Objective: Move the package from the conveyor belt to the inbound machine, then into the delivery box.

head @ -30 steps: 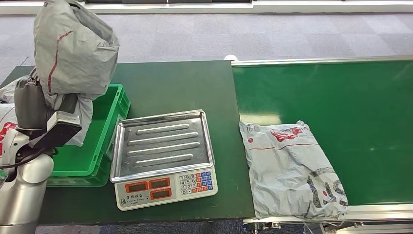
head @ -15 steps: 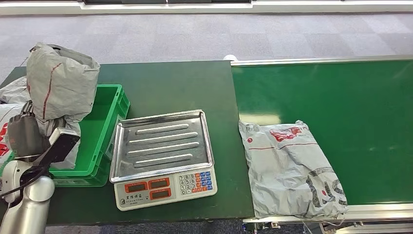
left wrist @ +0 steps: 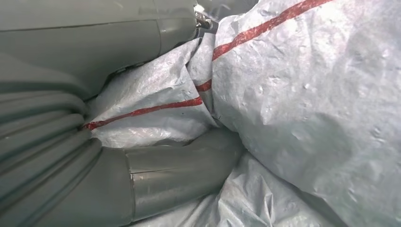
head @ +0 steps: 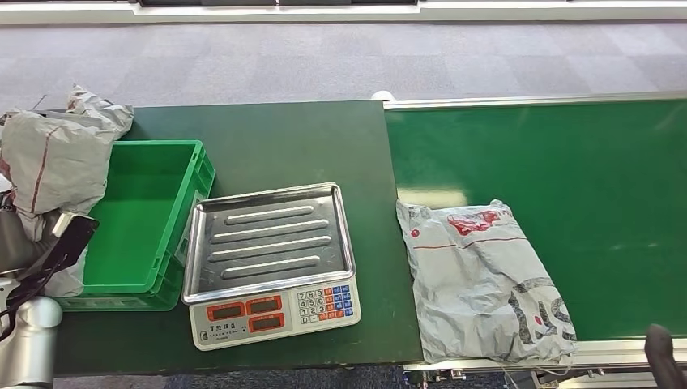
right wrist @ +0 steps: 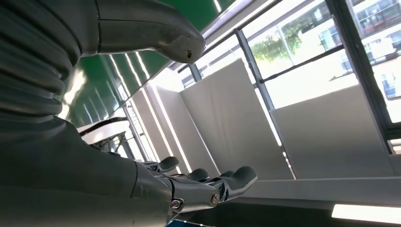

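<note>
Crinkled grey plastic package with red stripes [head: 53,166], gripped by left hand [left wrist: 94,142]; right hand [right wrist: 142,156] empty, fingers spread.

parcel [head: 484,279]: grey, red and black print | crate [head: 142,215]: green | belt [head: 551,162]: dark green | scale [head: 271,259]: silver tray, orange and blue keys

A crate [head: 138,219] sits at frame left on the desk [head: 292,138], a scale [head: 271,259] at centre, and a package [head: 482,279] lies lower right on the conveyor belt [head: 567,162].
</note>
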